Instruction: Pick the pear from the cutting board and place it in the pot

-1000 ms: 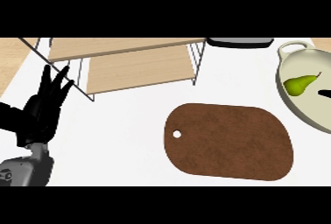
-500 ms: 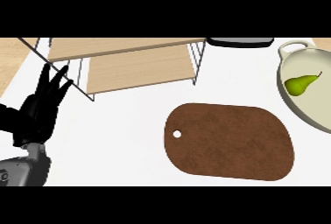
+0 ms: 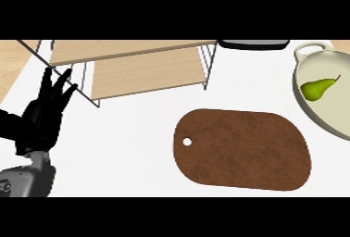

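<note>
A green pear (image 3: 318, 88) lies inside the cream pot (image 3: 315, 108) at the right edge of the head view. The brown cutting board (image 3: 242, 148) sits bare on the white counter, left of the pot. My left hand (image 3: 46, 115) stands at the left edge with its fingers straight and pointing up, holding nothing, far from the board and the pot. My right hand does not show.
A wooden two-level rack (image 3: 137, 65) with thin wire legs stands at the back, just right of my left hand. A dark object (image 3: 253, 44) lies at the back edge beside the pot's handle.
</note>
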Controlling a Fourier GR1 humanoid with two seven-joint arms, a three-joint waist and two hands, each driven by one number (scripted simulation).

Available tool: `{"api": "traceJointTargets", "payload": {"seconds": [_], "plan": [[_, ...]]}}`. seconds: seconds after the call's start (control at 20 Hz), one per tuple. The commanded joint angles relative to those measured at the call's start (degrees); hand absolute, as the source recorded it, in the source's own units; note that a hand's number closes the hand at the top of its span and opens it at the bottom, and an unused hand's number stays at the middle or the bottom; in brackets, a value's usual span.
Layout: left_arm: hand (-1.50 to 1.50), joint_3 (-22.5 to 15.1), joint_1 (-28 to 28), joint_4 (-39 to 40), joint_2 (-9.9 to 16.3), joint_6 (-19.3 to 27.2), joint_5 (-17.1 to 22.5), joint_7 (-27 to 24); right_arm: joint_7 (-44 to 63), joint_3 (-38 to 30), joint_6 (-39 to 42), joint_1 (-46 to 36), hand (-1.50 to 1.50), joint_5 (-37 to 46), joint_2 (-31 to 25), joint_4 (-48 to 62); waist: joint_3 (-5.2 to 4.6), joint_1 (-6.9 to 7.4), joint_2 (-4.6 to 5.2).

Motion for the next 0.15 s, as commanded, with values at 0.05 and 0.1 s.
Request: {"api": "traceJointTargets", "payload": {"seconds": [0.05, 0.1], "plan": [[0.00, 0.8, -2.2, 1.6, 0.6, -1.5, 0.5, -2.1, -4.5, 0.1, 5.7, 2.4, -1.50, -0.1, -1.0, -0.1, 0.18, -0.32, 0.12], [0.00, -0.5, -0.8, -0.4, -0.7, -0.1, -0.3, -1.1, -2.9, -0.6, 5.5, 1.7, -1.50, -0.8, -1.5, 0.4, 0.12, 0.07, -0.20]]}}
